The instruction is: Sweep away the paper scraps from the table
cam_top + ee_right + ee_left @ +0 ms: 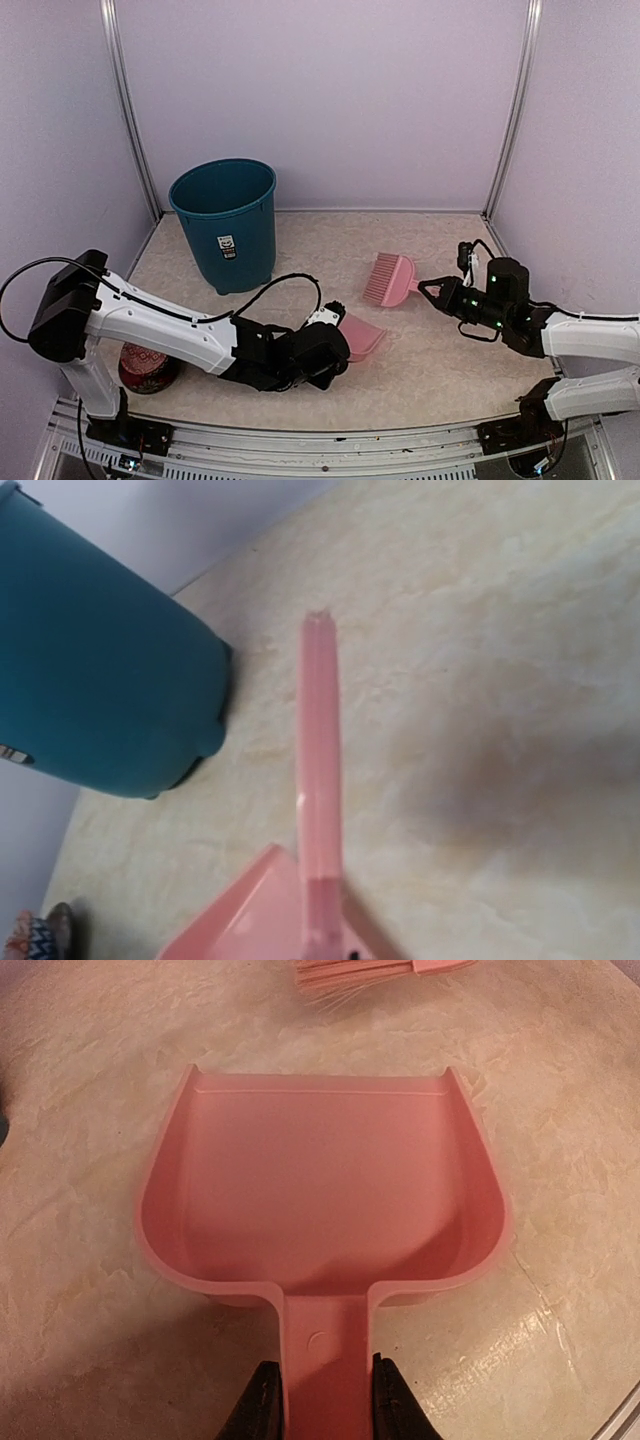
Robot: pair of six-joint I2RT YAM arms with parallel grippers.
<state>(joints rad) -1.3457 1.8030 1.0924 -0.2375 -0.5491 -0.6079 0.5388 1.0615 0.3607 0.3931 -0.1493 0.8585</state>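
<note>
Centrally, claws (325, 1390) (424, 287) grip dustpan (320, 1190) and brush (388, 280).

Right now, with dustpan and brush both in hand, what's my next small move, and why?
Probably set the dustpan down and let go. The left gripper holds its handle, the pan is empty, and no paper scraps show on the table in any view. The right gripper's brush looks done too.

Beige marbled table (430, 360), teal bin (225, 225) back left, pink dustpan (362, 335) near centre
</note>
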